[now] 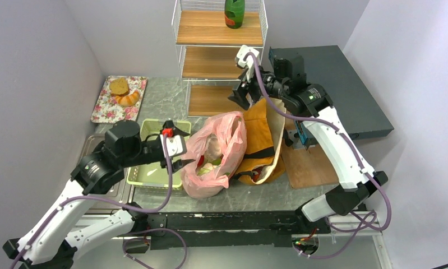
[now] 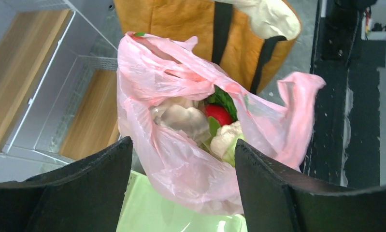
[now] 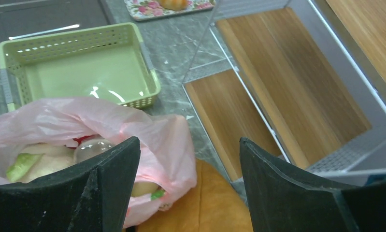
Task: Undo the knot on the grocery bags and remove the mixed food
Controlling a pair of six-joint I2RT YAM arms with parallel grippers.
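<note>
Toward the bench's left edge sits a pale green basket (image 1: 152, 175), and the left gripper (image 1: 183, 162) hangs over its right rim. Its jaws are spread wide with nothing between them, and they point right at the pink bag (image 1: 217, 147).

That bag lies mid-bench, closer to the near edge. Its long axis slants from near-left to far-right, and its near-left end presses against the basket. In the left wrist view its mouth gapes straight toward the left jaws. No tight knot shows, and one loose handle (image 2: 297, 92) flaps off to the side. Inside are a red fruit (image 2: 219, 114), a leafy green (image 2: 225, 99) and pale vegetables (image 2: 225, 137), all exposed just ahead of the fingertips.

The mustard tote (image 1: 261, 137) touches the bag's right side and slumps open with its cream lining showing.

The right gripper (image 1: 243, 96) is raised over the tote's far end, toward the far edge beside the shelf rack (image 1: 218, 56). Its jaws are also parted and empty, and they look down past the bag's far rim.

The left arm is clearly the nearer one and already faces the opening. By my reading, the first reach into the food is a short push rightward along the bag's axis. The right arm is better placed to pin or lift the far rim.
</note>
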